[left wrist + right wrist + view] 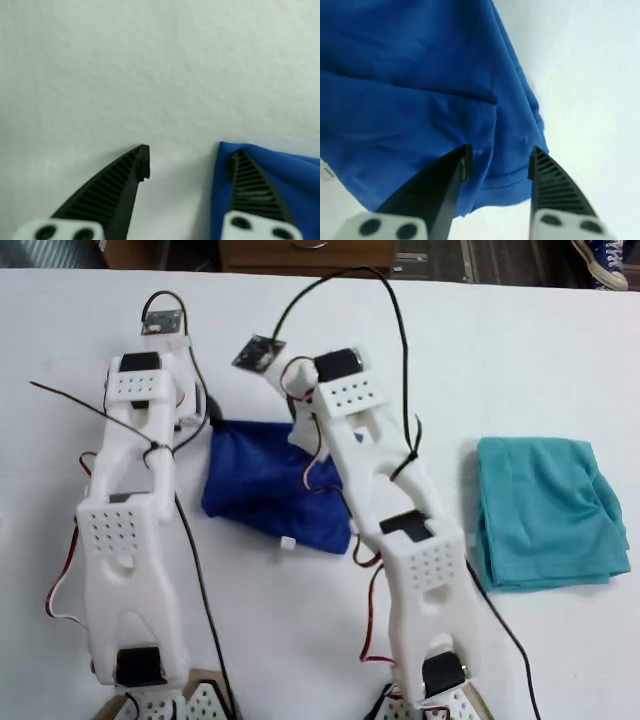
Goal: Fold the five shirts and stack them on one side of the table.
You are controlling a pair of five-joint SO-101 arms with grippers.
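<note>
White tabletop (520,350) all round, smooth and matte, and on it we find the blue shirt (262,488): soft knit, bunched into a rough four-sided heap, creased, with a stitched hem and a small white tag (287,542) at one edge. It lies flat between the two arms.

At one corner of the blue shirt we see the left gripper (190,155). Its black ribbed fingers taper to points and the jaws are spread wide, one finger over the blue shirt's edge and the other over bare table beside it. They hold nothing.

Over the blue shirt's hem hangs the right gripper (501,152), jaws parted, the fingers straddling a ridge of cloth without pinching it.

Both arms are white perforated plastic. The left arm (130,540) stretches alongside the blue shirt, and the right arm (400,530) slants across its far corner. Black cables (400,350) loop over them.

Beyond the right arm, well apart from the blue shirt, we have a teal shirt (548,512) folded into a neat layered rectangle.

We count two shirts, two arms and two grippers.
</note>
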